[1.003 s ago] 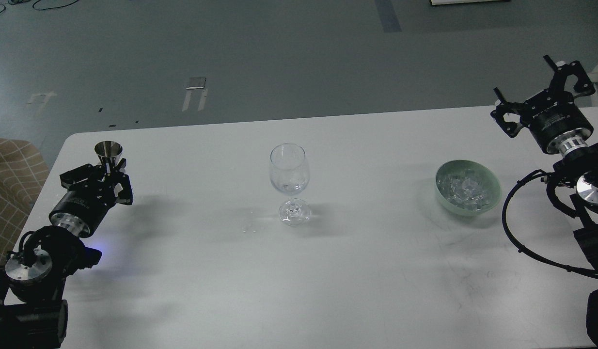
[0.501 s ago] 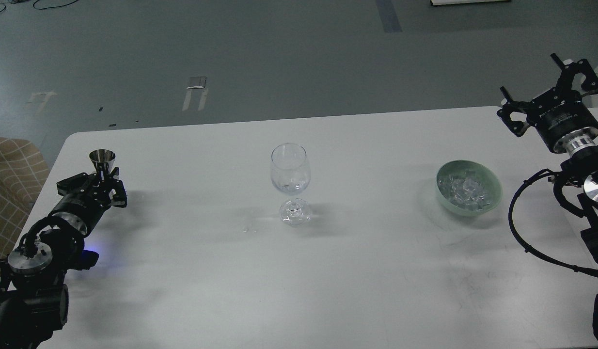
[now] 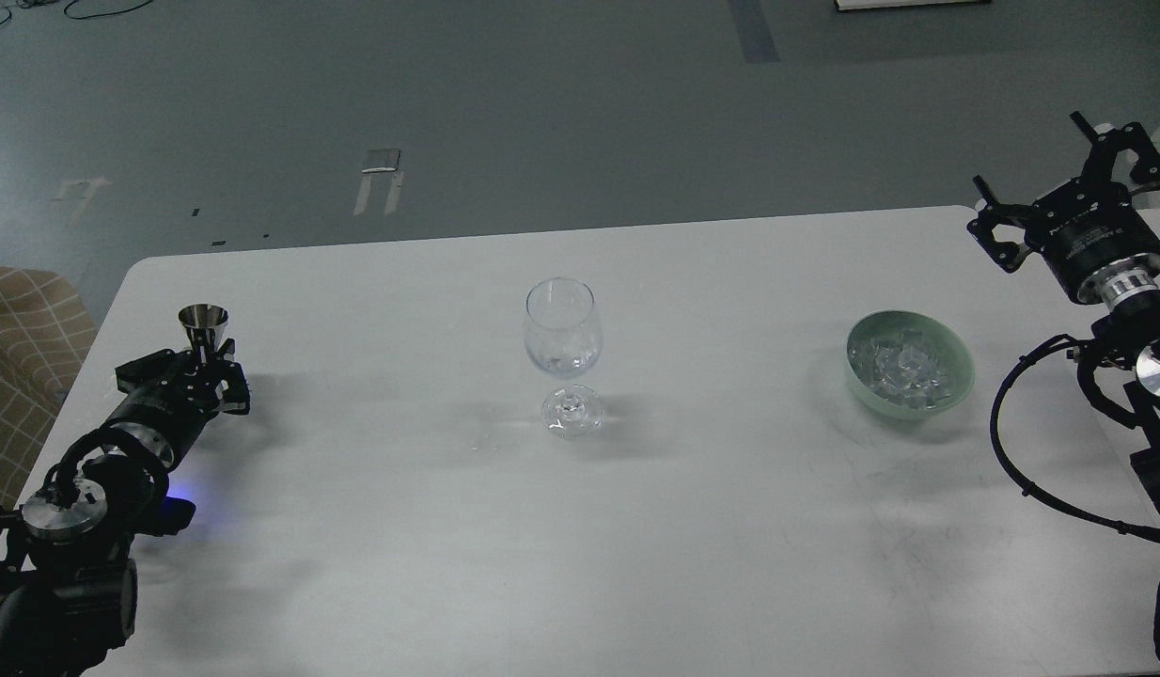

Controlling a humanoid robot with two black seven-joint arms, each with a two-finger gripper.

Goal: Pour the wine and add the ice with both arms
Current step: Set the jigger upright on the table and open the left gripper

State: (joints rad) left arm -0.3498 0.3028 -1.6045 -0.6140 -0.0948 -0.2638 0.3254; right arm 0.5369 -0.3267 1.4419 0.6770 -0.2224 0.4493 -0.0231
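Observation:
A clear stemmed wine glass (image 3: 563,331) stands upright in the middle of the white table (image 3: 730,527); something small glints at the bottom of its bowl. The ice (image 3: 900,369) lies as several clear chunks in a pale green bowl (image 3: 964,363) at the right. My left gripper (image 3: 200,372) is low at the table's left end, shut on the stem of a small metal cup (image 3: 204,322) held upright. My right gripper (image 3: 1059,181) is open and empty, raised past the table's far right corner, to the right of and beyond the bowl.
A checked cushion or seat (image 3: 21,329) sits off the table's left edge. Grey floor with tape marks lies beyond the table's far edge. My right arm's black cable (image 3: 1003,442) loops over the table's right end.
My left gripper has drawn back to the left and lower with the metal cup. My right gripper has moved right, farther from the bowl. Glass and bowl have not moved.

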